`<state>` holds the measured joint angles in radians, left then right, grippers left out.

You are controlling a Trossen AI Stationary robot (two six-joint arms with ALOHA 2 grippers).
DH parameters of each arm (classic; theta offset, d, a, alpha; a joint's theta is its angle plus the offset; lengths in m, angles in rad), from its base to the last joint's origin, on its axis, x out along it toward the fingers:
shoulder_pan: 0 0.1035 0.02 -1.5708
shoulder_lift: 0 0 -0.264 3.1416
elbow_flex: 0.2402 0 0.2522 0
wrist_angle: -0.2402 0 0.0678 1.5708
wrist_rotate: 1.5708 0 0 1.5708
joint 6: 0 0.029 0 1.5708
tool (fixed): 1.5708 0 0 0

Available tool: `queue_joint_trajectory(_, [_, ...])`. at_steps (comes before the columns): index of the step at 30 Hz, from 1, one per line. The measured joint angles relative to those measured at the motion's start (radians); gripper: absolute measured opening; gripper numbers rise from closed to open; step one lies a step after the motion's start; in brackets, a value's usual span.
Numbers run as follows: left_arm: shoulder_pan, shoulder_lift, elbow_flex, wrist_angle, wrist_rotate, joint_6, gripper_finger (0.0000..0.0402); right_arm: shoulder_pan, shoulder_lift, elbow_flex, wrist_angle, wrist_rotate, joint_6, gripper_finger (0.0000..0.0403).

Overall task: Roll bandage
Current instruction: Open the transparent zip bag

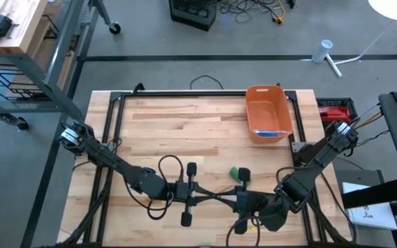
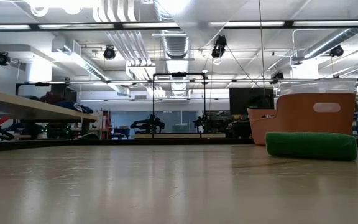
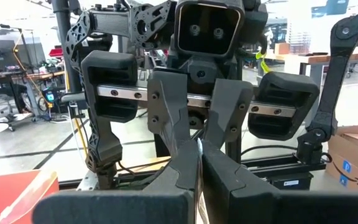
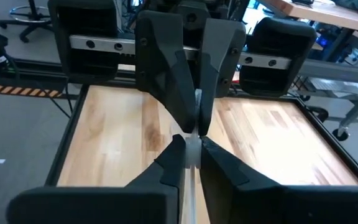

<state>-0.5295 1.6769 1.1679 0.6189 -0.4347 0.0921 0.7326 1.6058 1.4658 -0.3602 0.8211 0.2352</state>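
My two claws meet tip to tip high over the table (image 1: pixel 185 120). My left claw (image 1: pixel 205 198) is pressed together; my right claw (image 1: pixel 220 198) pinches a thin pale strip, seemingly bandage, against it. The green bandage roll (image 1: pixel 239 174) lies just beyond my right claw, already wound and compact. Rolling looks nearly done, I judge.

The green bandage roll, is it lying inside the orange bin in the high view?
No, the green bandage roll lies on the bare wooden table, well apart from the orange bin.
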Motion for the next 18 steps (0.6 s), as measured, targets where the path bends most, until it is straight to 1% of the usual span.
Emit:
queue_joint_trajectory(12, [-0.020, -0.025, -0.001, -0.009, 0.002, 0.024, 0.0000, 0.033, -0.004, 0.000, -0.010, -0.010, 0.006, 0.0028])
queue_joint_trajectory(18, [-0.027, -0.035, -0.001, -0.008, -0.003, 0.027, 0.0000, 0.042, -0.012, 0.000, -0.123, -0.026, 0.121, 0.0036])
